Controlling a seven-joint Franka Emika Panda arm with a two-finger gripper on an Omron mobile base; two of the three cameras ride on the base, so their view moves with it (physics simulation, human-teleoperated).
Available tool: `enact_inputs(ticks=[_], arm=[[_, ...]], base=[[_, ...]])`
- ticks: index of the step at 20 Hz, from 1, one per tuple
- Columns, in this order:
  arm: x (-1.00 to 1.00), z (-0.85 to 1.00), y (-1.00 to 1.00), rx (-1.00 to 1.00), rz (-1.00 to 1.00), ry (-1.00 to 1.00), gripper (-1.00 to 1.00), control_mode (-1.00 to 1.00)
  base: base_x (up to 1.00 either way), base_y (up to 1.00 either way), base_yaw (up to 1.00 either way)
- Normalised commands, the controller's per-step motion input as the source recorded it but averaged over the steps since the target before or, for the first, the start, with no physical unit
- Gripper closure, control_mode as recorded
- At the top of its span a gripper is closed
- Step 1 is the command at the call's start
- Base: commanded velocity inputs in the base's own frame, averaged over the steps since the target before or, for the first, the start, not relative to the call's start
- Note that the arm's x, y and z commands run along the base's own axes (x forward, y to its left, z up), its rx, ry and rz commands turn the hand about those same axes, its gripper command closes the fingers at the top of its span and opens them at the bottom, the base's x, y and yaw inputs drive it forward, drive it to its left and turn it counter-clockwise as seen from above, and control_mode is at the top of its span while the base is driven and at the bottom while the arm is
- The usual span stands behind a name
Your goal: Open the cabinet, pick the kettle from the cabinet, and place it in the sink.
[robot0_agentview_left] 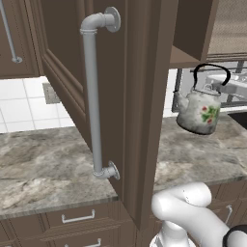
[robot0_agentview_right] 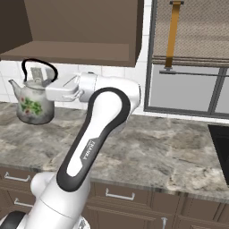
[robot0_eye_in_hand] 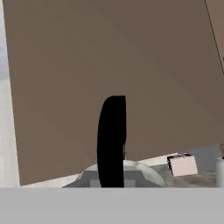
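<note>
Hanging kettle (robot0_agentview_left: 198,112) under hand (robot0_agentview_right: 54,92)

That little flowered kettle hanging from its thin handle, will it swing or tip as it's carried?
The kettle hangs above the counter from its thin arched handle, pinched in the gripper, so it may sway. Its spout sticks out one side, which probably tilts it slightly. The squat body looks stiff.
</note>
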Motion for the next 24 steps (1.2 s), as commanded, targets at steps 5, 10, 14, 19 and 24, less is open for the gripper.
enact_inputs(ticks=[5,10,14,19,24], arm=[[-0.11,-0.13,-0.11,-0.01,0.07,-0.13,1.00,-1.00],[-0.07,-0.16,-0.08,-0.05,0.00,-0.15,1.00,-1.00],[-0.01,-0.24,-0.02,-0.13,-0.01,-0.09,1.00,-1.00],[0.00,-0.29,0.00,-0.10,-0.04,-0.02,1.00,-1.00],[0.00,-0.26,0.00,0.00,-0.02,0.00,1.00,-1.00]], base=[[0.00,0.00,0.00],[0.00,0.00,0.00],[0.00,0.00,0.00],[0.00,0.00,0.00],[0.00,0.00,0.00]])
